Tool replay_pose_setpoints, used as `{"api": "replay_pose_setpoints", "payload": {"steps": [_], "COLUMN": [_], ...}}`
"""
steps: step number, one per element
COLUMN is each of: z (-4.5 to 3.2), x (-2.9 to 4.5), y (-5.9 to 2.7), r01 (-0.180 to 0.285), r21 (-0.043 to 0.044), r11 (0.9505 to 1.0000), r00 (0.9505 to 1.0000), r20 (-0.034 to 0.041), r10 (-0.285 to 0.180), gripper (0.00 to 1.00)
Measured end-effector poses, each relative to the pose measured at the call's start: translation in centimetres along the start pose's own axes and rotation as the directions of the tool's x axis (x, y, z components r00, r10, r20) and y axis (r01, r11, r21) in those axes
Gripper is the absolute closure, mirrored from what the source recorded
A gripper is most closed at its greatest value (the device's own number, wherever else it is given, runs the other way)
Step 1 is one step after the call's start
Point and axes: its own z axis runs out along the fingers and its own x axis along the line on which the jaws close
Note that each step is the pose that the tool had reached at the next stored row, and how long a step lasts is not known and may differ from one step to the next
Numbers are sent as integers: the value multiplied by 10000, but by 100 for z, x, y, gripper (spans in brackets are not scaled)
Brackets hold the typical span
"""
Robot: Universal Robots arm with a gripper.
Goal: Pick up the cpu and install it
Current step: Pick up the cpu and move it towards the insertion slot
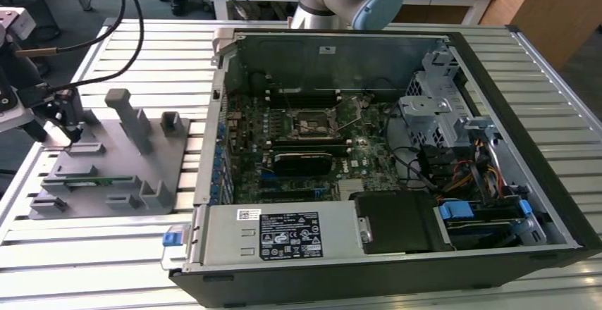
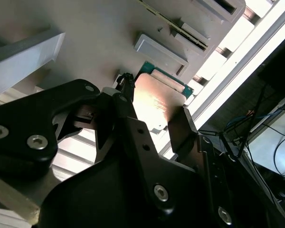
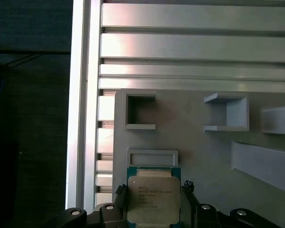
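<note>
The gripper (image 1: 61, 130) hangs over the grey fixture plate (image 1: 141, 158) at the exterior view's left, near that plate's far left corner. In both wrist views its jaws stand narrow, with a black finger (image 3: 119, 192) pressed against each of two opposite edges of the cpu (image 3: 153, 199). The chip's silver top faces up and a thin green rim shows along one side. The chip is raised off its seat.

Just past the cpu's green edge lies a low rectangular frame (image 3: 152, 157) moulded into the plate, close to the chip but apart from it. The plate's outer edge runs just beside the left finger, and beyond it come the slatted aluminium table (image 3: 180, 47) and then the drop at the table's edge.

Upright blocks (image 1: 124, 109) rise from the plate to the right of the gripper, and a green memory stick (image 1: 89, 180) lies in a slot on the near side.

Further right stands the open computer case (image 1: 395, 253), its left wall between the plate and the motherboard (image 1: 282, 148). The cpu socket (image 1: 311, 122) sits mid-board, with bare room straight above it.
</note>
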Motion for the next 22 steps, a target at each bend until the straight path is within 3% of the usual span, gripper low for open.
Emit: {"api": "replay_pose_setpoints", "payload": {"steps": [22], "z": [-269], "x": [5], "y": [12], "r01": [4], "r21": [1], "r11": [10000], "r00": [10000], "r20": [79], "r10": [-4], "gripper": [47]}}
